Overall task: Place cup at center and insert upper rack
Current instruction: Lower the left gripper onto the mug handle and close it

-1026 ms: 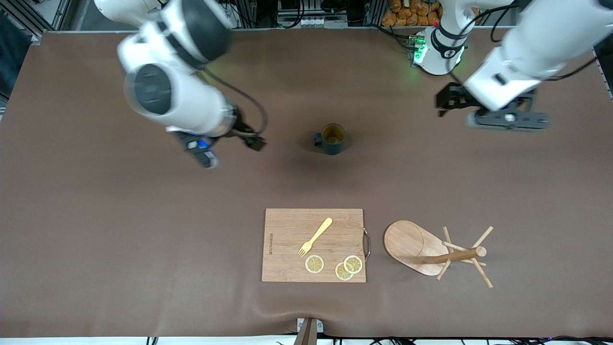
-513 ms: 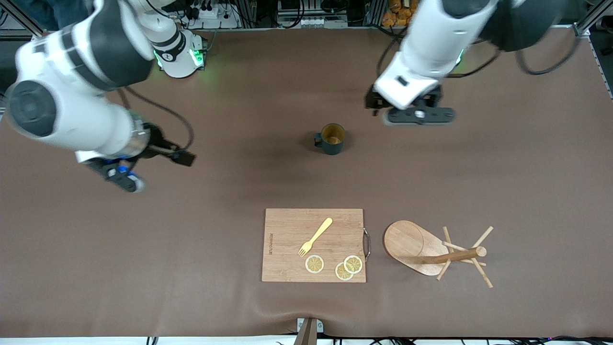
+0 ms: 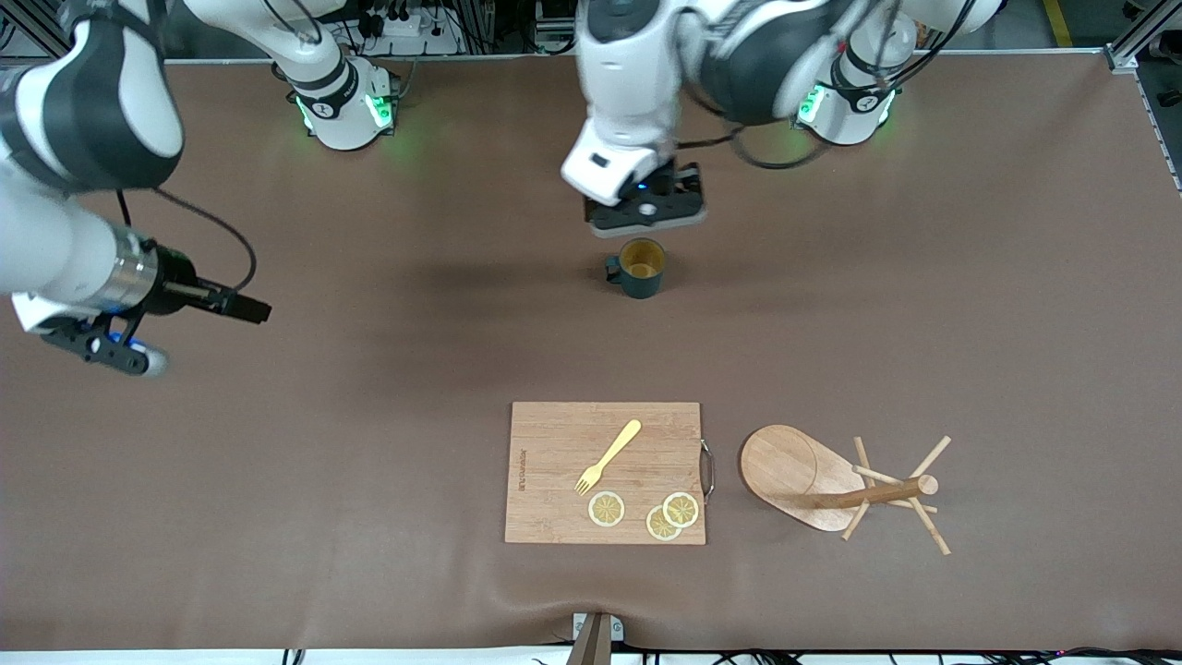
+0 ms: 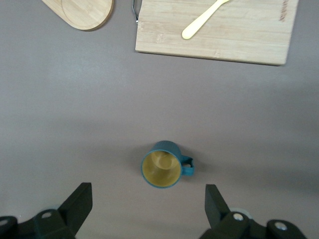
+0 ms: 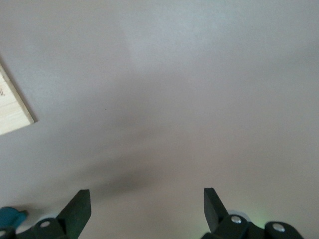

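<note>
Brown matting is covering the counter [image 3: 277,480], and the cup [image 3: 639,268] is standing upright on it near the middle, handle pointing toward the right arm's end. Nearer the front camera, a board [image 3: 554,499] is carrying a fork [image 3: 608,456] and three lemon slices [image 3: 646,511]. Just beside the board, toward the left arm's end, the rack [image 3: 836,485] is standing upright on its flat base, pole pointing up. The left end effector [image 4: 144,201] is hovering over the counter right beside the cup, fingers [image 4: 77,204] spread wide and grasping nothing. The right end effector [image 5: 144,204] is hanging released over bare matting at the right arm's end, well apart from everything.
</note>
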